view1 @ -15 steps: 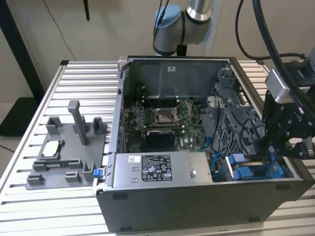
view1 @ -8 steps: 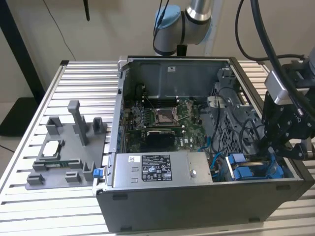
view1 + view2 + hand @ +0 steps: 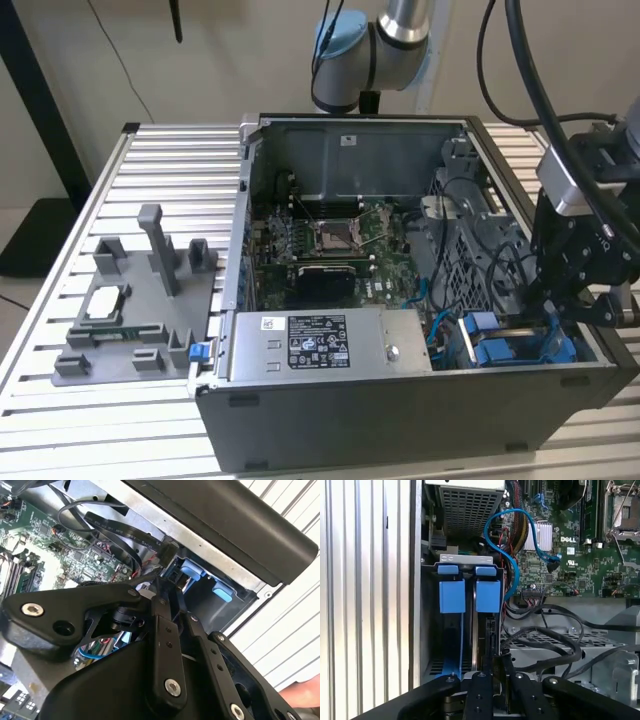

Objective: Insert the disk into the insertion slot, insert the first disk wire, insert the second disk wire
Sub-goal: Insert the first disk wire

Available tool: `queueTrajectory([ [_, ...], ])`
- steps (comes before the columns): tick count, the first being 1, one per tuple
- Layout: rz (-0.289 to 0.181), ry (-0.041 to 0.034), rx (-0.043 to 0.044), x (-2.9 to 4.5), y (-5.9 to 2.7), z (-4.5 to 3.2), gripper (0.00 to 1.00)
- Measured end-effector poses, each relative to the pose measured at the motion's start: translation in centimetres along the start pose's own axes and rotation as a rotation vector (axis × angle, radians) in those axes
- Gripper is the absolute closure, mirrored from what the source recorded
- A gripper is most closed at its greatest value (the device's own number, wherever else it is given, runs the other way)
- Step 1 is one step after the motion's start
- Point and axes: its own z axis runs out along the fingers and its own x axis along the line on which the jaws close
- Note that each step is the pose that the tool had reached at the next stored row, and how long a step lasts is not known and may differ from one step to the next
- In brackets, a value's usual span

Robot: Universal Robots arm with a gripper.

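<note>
The disk (image 3: 486,636) stands edge-on in the insertion slot of the drive bay, under the blue carrier tab (image 3: 488,595). In the exterior view its blue carrier (image 3: 500,350) shows at the case's front corner, on that view's right. My gripper (image 3: 497,664) hangs just over the disk's near end. Its two black fingers (image 3: 480,692) stand close together on the black connector of a disk wire (image 3: 169,555). That flat black wire (image 3: 120,530) runs back toward the motherboard. In the exterior view the gripper (image 3: 553,318) reaches down into the bay.
A second blue carrier tab (image 3: 451,595) sits beside the first. A blue cable (image 3: 512,555) and loose black cables (image 3: 545,635) cross beside the bay. The power supply (image 3: 330,345) and motherboard (image 3: 330,240) lie further in. A grey fixture (image 3: 130,300) stands on the slatted table (image 3: 60,400).
</note>
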Motion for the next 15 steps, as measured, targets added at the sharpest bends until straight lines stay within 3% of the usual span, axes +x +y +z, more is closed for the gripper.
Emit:
queueTrajectory([
  [10, 0.000, -0.0003, 0.0001, 0.08, -0.02, 0.64, 1.00],
  [11, 0.000, -0.0022, 0.0000, 0.10, -0.02, 0.74, 0.00],
  [15, 0.000, -0.0019, -0.0003, 0.06, -0.01, 0.46, 0.00],
])
